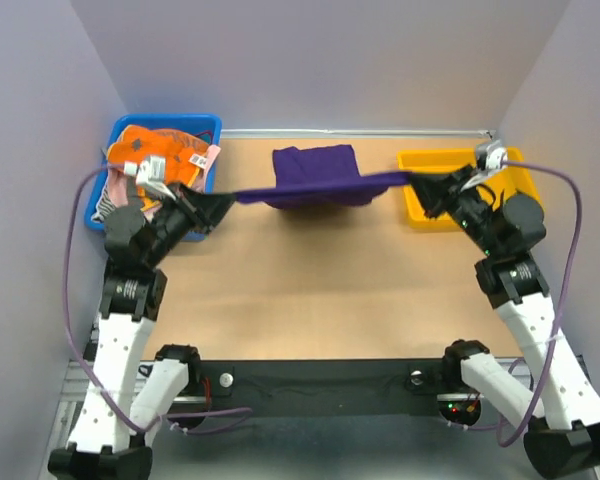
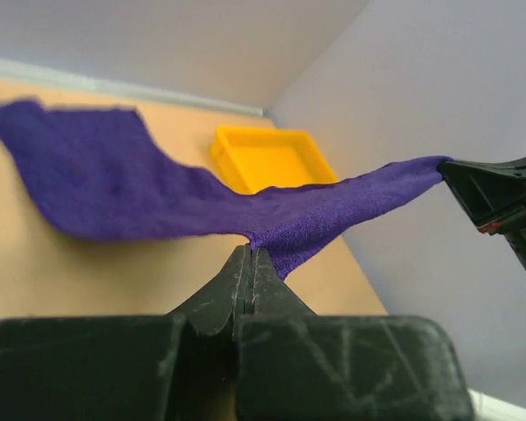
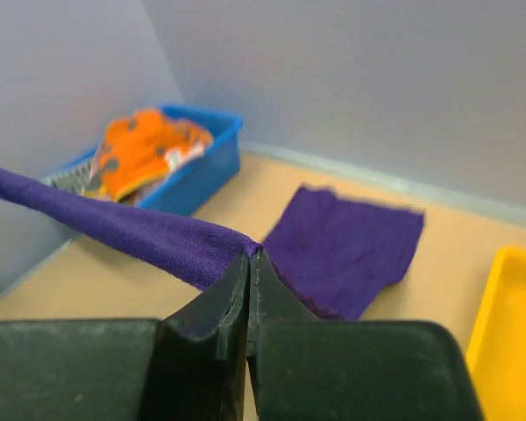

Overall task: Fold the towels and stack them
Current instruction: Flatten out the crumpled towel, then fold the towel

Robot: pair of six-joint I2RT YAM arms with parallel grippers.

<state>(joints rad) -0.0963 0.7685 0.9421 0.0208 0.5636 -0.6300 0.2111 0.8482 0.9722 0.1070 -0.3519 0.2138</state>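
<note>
Wrist views alone show left gripper, right gripper clenched on dark purple cloth towel strung between them over tan tabletop, grey walls.

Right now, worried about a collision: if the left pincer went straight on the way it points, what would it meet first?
Beyond the purple towel the left pincer grips, probably a grey wall; depth is unclear.
</note>
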